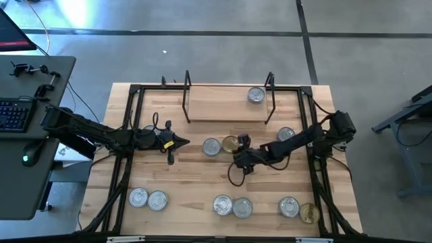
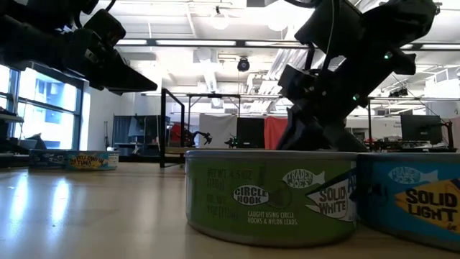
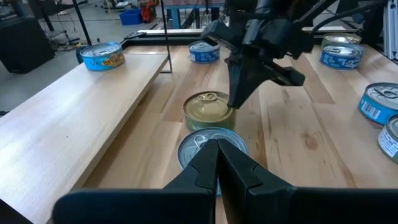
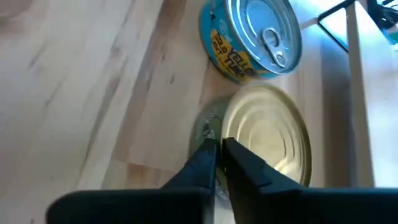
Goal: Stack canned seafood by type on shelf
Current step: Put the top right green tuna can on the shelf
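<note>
My right gripper (image 1: pixel 241 142) is pinched shut, tips at the edge of the gold tin (image 1: pixel 230 143), holding nothing. A silver tin (image 1: pixel 211 146) sits at its nine o'clock. My left gripper (image 1: pixel 183 143) is shut too. The shelf (image 1: pixel 219 104) at twelve o'clock holds one tin (image 1: pixel 256 95).

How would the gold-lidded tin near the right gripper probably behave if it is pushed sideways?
The gold-lidded tin looks short and wide, lying flat, so it would probably slide, not tip. Its metal wall seems stiff. The silver-lidded tin sits close beside it and might be bumped.
</note>
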Controlling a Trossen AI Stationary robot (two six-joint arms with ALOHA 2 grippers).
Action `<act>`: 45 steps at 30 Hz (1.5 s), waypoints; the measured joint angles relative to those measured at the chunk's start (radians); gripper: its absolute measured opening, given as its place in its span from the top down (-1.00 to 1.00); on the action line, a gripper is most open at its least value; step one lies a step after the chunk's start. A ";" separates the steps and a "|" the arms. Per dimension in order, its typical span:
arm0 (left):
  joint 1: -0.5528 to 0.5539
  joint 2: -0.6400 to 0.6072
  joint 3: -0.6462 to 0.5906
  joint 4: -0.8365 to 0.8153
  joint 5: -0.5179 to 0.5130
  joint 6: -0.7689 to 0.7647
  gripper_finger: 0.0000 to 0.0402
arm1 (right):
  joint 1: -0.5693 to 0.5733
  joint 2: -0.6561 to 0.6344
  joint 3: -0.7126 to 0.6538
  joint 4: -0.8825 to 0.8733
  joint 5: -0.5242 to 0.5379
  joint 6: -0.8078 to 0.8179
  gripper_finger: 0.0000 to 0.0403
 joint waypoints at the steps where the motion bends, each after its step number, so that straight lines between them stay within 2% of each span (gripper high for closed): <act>1: 0.000 0.000 0.000 0.000 0.000 0.000 1.00 | 0.009 0.001 0.000 -0.006 0.025 0.006 0.96; 4: 0.000 0.000 0.000 0.000 0.000 0.000 1.00 | 0.036 -0.007 -0.003 -0.017 0.104 0.027 0.96; 10: 0.000 0.000 0.000 0.001 0.000 0.000 1.00 | 0.081 -0.038 -0.005 -0.033 0.150 0.027 0.99; 16: 0.000 0.000 0.000 0.002 0.000 0.000 1.00 | 0.087 -0.044 0.085 -0.081 0.169 0.010 1.00; 21: 0.000 0.000 0.000 0.003 0.000 0.000 1.00 | 0.061 -0.045 0.145 -0.087 0.231 -0.040 1.00; 29: 0.000 0.000 0.000 0.003 0.000 0.001 1.00 | -0.117 -0.045 0.227 -0.094 0.230 -0.046 1.00; 34: 0.000 0.000 0.000 0.004 0.000 0.011 1.00 | -0.290 -0.046 0.310 -0.145 0.092 0.008 1.00; 38: 0.000 0.000 0.000 0.004 0.000 0.011 1.00 | -0.409 -0.036 0.397 -0.198 0.022 0.040 1.00; 45: 0.000 0.000 -0.001 0.006 0.000 0.011 1.00 | -0.535 0.068 0.534 -0.290 -0.082 0.051 1.00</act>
